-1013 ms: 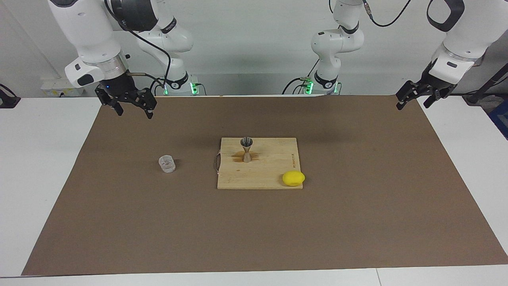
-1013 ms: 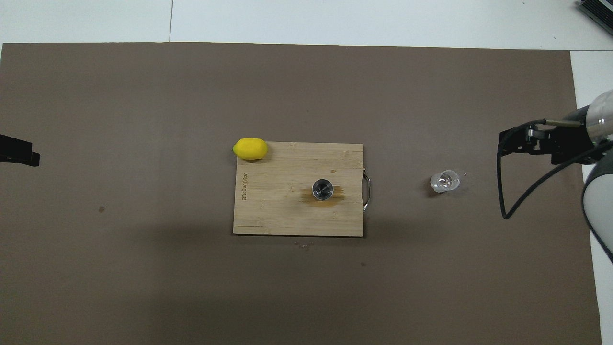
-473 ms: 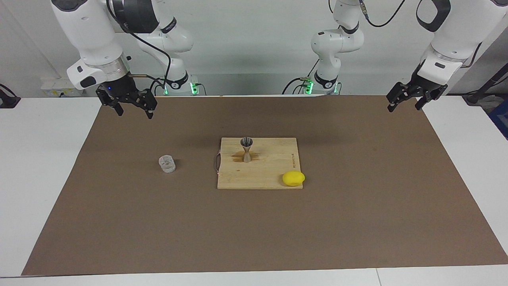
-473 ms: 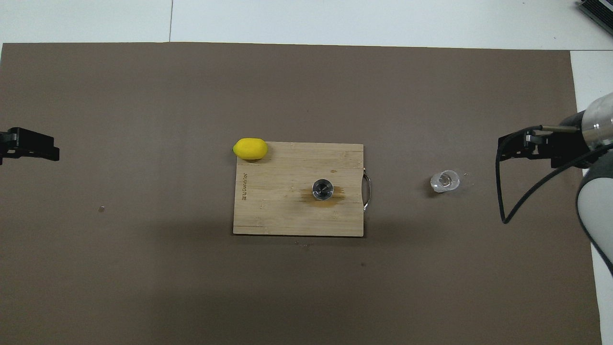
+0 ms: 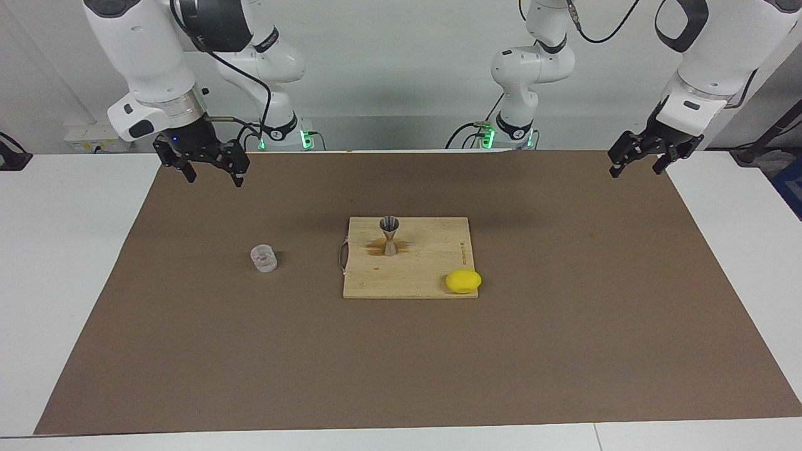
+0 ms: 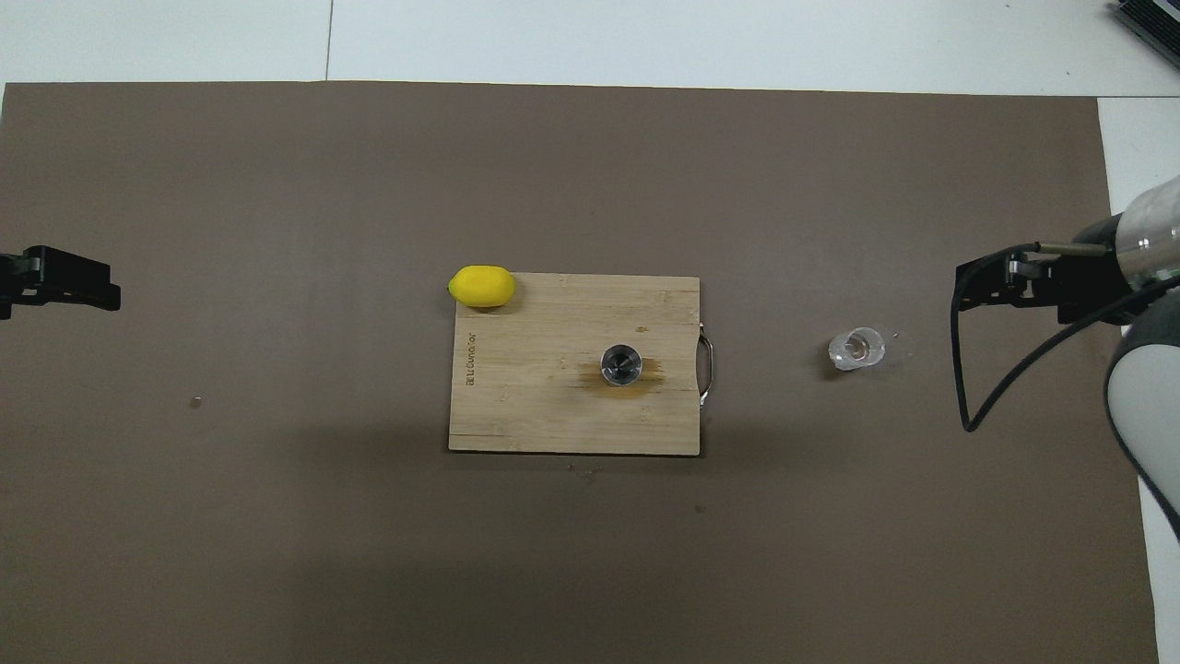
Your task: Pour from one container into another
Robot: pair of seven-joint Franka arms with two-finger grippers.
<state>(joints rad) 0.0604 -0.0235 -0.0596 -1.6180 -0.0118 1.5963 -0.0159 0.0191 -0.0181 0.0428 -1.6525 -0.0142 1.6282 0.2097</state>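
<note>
Glass tumbler (image 5: 264, 258) on mat, below raised right end effector (image 5: 212, 176).

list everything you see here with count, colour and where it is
glass tumbler: one, clear, on the brown mat, toward the right arm's end
jigger: one, grey metal, upright on the cutting board
cutting board: one, light wood, mid mat
lemon: one, yellow, at the board's corner toward the left arm's end, farther from the robots than the jigger
right gripper: one, black, open, over the mat's edge near its base
left gripper: one, black, open, over the mat's corner near its base
</note>
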